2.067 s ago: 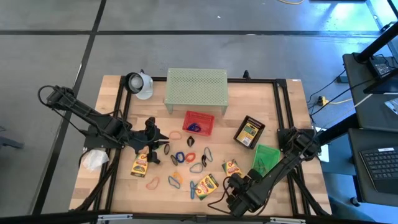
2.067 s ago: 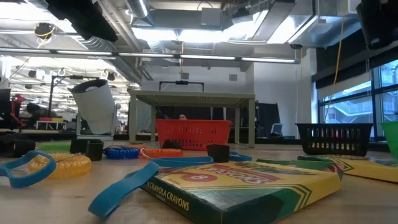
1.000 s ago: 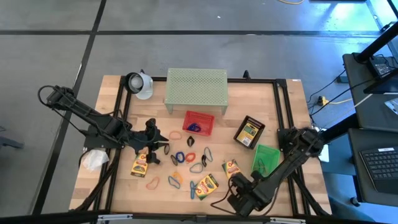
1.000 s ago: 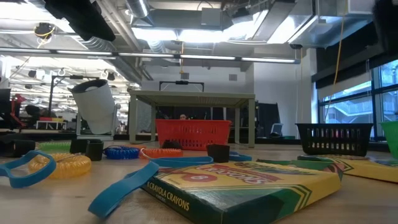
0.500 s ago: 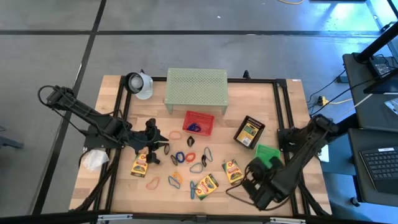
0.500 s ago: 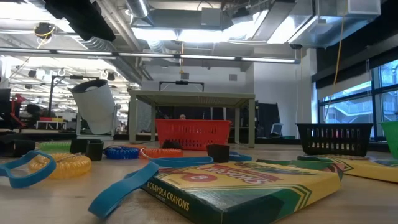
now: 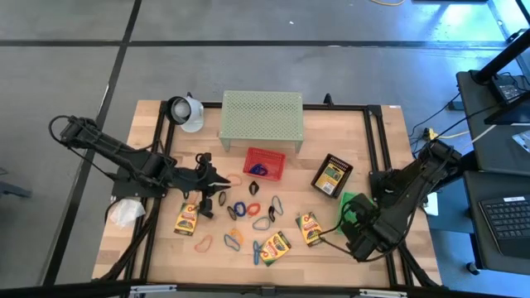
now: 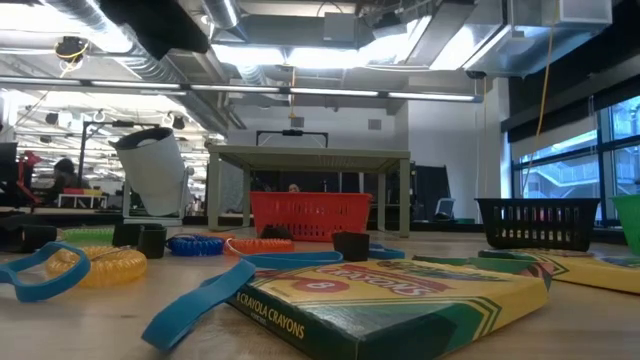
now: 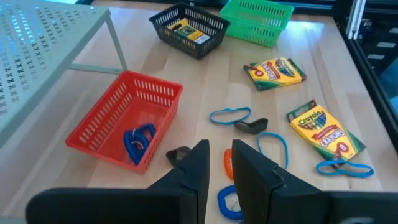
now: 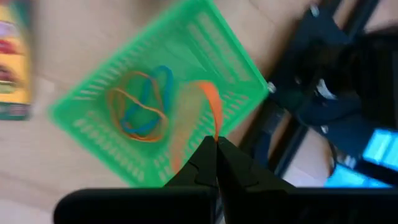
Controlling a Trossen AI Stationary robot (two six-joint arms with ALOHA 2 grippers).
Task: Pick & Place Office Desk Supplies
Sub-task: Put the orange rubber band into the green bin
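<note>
Right wrist view has the action: the right gripper (image 10: 216, 144) hangs over the green basket (image 10: 93, 93), fingertips pinched tight on one end of an orange band (image 10: 211, 106) that dangles toward the loops already lying inside. That band looks feather-light and floppy, so it should simply drop once the pinch is let go, though a thin rubbery loop may cling to a pad. Over on the high view, the left gripper (image 7: 217, 184) sits above the scatter of loops and clips near the red basket (image 7: 265, 162), its fingers nearly together with only a narrow slot between them and nothing held. Crayon boxes (image 7: 275, 247) lie flat on the wooden table (image 7: 373, 149); stiff, light cardboard, best taken across the narrow width. The loops want a pinch on one strand
</note>
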